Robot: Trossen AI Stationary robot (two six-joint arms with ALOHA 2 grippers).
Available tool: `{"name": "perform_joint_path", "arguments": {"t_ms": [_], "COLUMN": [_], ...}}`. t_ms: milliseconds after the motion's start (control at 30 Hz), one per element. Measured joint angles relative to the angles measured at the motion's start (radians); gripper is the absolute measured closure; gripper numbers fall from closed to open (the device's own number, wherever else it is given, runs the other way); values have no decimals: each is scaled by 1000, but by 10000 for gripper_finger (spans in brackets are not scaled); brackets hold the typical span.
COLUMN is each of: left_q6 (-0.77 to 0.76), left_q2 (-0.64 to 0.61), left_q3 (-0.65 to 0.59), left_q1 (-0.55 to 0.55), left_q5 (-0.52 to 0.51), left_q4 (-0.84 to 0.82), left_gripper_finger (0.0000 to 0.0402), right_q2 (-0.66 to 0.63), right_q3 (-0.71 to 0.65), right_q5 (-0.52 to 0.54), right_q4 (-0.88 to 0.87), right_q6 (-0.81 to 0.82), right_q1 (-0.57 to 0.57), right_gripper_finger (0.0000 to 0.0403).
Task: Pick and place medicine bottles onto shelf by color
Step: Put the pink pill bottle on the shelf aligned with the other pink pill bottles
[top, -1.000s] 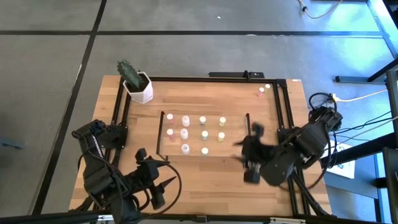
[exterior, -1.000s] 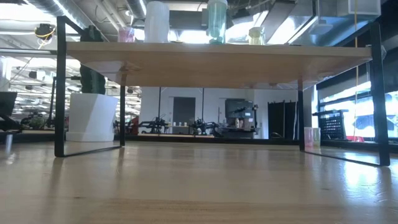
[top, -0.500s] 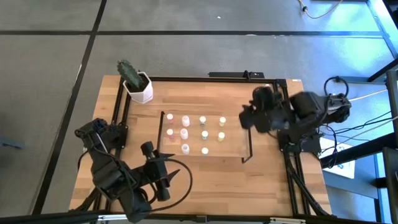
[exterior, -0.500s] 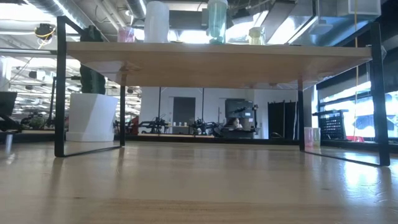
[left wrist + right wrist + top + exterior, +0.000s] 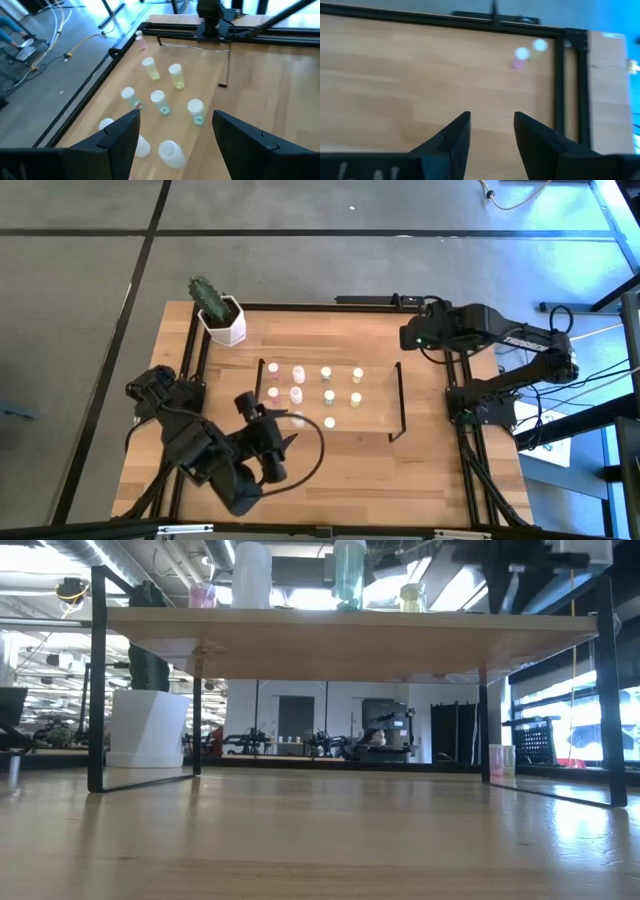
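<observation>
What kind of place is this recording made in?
Probably a robotics lab or workshop. The wooden table stands on a grey tiled floor, with loose cables beside it. The low view looks past the shelf into a big hall with ceiling lights and more equipment.

Wooden table (image 5: 330, 455) bearing shelf (image 5: 375, 408), cactus pot (image 5: 226, 323), two stray bottles (image 5: 424, 324).

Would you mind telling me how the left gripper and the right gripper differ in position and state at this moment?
The left gripper sits at the table's near side beside the shelf, pointing towards the medicine bottles; the right gripper is at the far right, aimed at two loose bottles in the corner. The left gripper's fingers stand partly open; the right's fingers are open more narrowly. Both hold nothing.
</observation>
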Motion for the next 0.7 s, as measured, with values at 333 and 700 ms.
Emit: {"name": "perform_joint_path", "arguments": {"t_ms": [333,700], "left_q6": [-4,20], "left_q2": [0,0], "left_q3": [0,0], "left_q1": [99,127], "left_q5": [0,5], "left_q4": [0,0], "left_gripper_finger": [159,159], "right_q2": [2,2], "right_q3": [-104,-197], "right_q5": [-19,-204], "right_q4": [108,250], "right_q6": [-275,-478], "right_q1": [-188,-403], "right_gripper_finger": [250,201]}}
